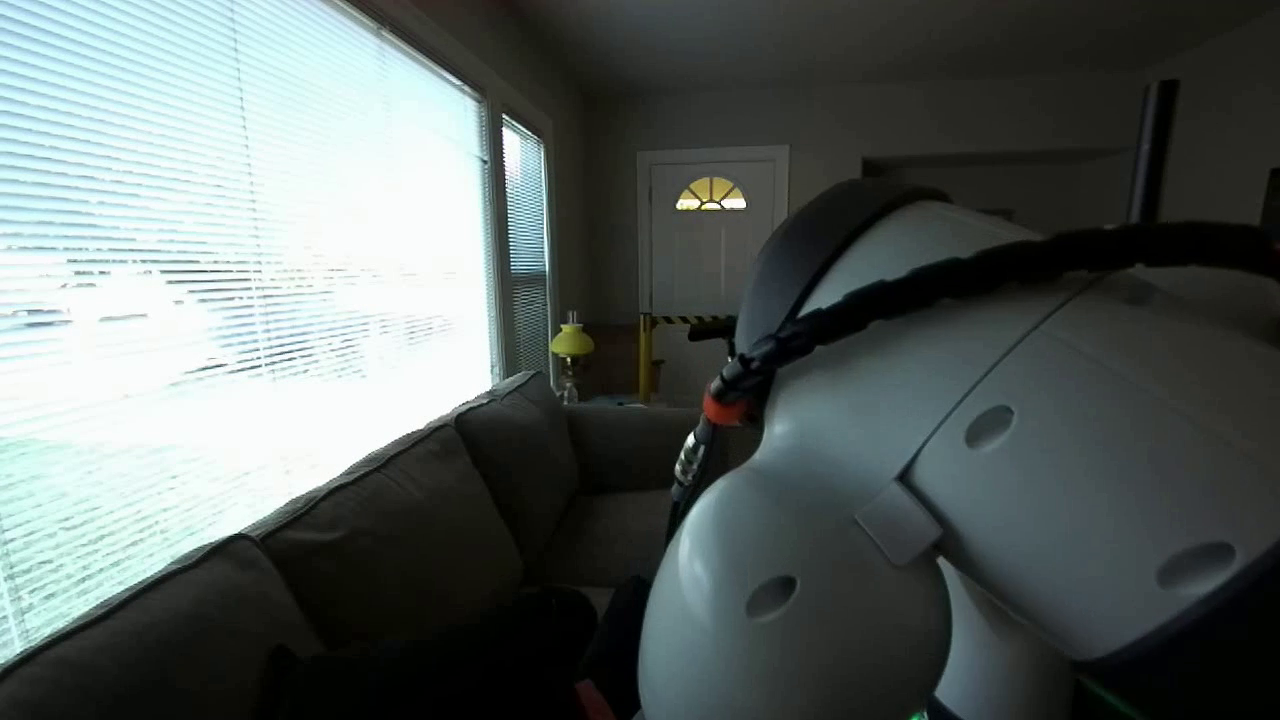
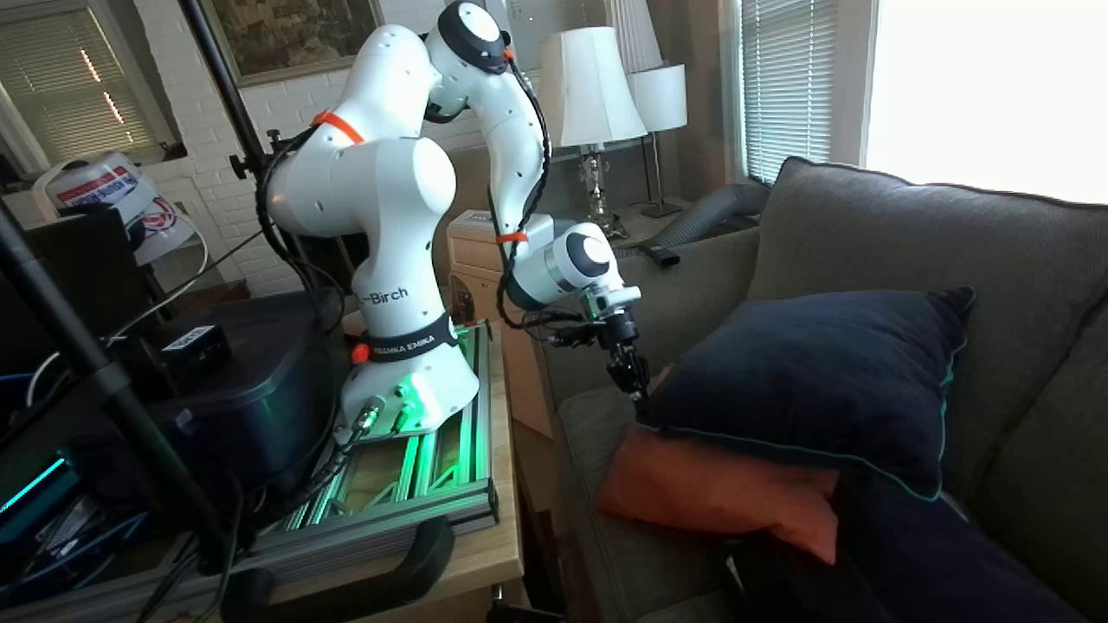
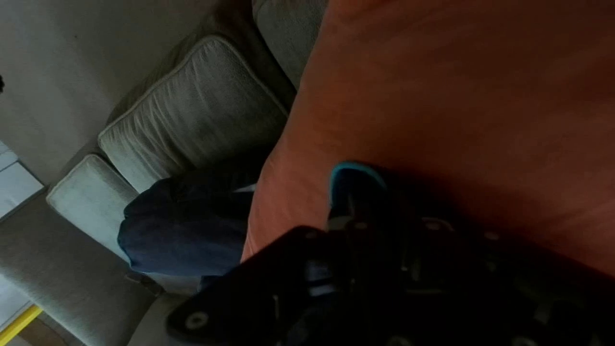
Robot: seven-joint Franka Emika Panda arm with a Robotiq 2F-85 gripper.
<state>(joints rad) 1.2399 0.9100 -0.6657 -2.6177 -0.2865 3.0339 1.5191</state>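
Observation:
In an exterior view my gripper reaches down to the near-left corner of a dark blue pillow with teal piping. That pillow lies on an orange pillow, which rests on the grey sofa. From the wrist, the dark gripper has the teal-edged corner of the dark blue pillow poking out past its fingertips, with the jaws close together on it. Deep shadow hides much of the fingers. Behind that corner the orange pillow fills the view. In the remaining exterior view the gripper is out of frame.
Another dark pillow lies at the sofa's near end. The sofa back rises behind the pillows, and a grey hose lies over the sofa arm. Lamps stand beyond. The robot's base sits on a wooden table beside the sofa.

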